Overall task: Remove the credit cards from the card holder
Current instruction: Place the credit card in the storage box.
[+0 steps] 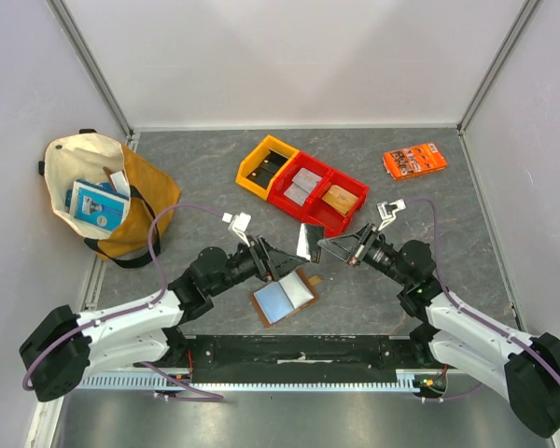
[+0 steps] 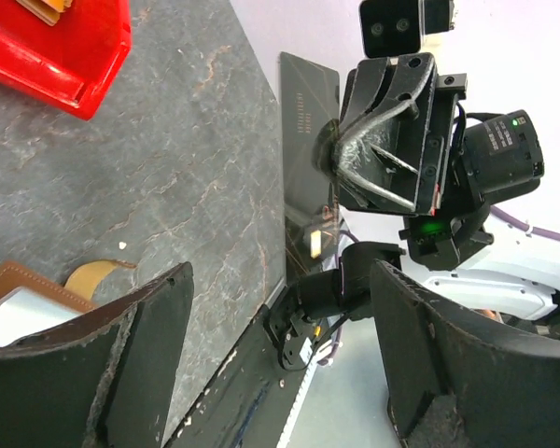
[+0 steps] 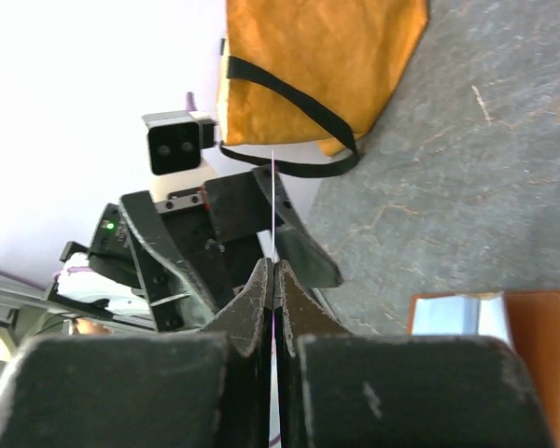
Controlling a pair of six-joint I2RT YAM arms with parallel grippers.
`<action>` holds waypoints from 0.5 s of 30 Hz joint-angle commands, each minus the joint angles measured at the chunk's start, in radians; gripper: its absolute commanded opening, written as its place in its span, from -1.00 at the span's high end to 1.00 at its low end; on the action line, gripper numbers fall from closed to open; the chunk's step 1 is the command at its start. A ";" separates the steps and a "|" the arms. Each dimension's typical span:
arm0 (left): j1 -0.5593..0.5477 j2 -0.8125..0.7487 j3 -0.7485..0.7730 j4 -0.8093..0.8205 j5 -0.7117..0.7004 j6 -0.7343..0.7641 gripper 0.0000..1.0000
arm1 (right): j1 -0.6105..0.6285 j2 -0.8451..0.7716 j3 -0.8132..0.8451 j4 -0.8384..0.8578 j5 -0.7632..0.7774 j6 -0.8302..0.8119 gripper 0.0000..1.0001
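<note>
Grey counter (image 1: 215, 173), open card holder (image 1: 285, 297) near centre; right claw (image 3: 273, 275) clenched on credit card (image 1: 305, 241), left claw (image 2: 282, 289) released.

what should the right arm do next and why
Probably hand the card over to the left gripper and let go: the right gripper is shut on it in mid-air, and the left gripper stands open, not gripping it.
</note>
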 commanded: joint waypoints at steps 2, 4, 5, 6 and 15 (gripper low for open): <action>-0.013 0.086 0.038 0.193 0.041 0.010 -0.57 | 0.046 -0.013 -0.032 0.166 0.068 0.067 1.00; -0.014 0.106 0.046 0.214 0.053 0.010 -0.37 | 0.058 -0.015 -0.035 0.174 0.082 0.064 1.00; -0.016 0.110 0.044 0.235 0.056 0.010 -0.23 | 0.066 -0.018 -0.037 0.174 0.087 0.063 1.00; -0.014 0.110 0.041 0.243 0.059 0.008 -0.01 | 0.069 -0.019 -0.038 0.170 0.091 0.058 1.00; -0.011 -0.015 0.105 -0.057 0.075 0.202 0.96 | 0.058 -0.059 0.021 -0.008 0.004 -0.107 0.27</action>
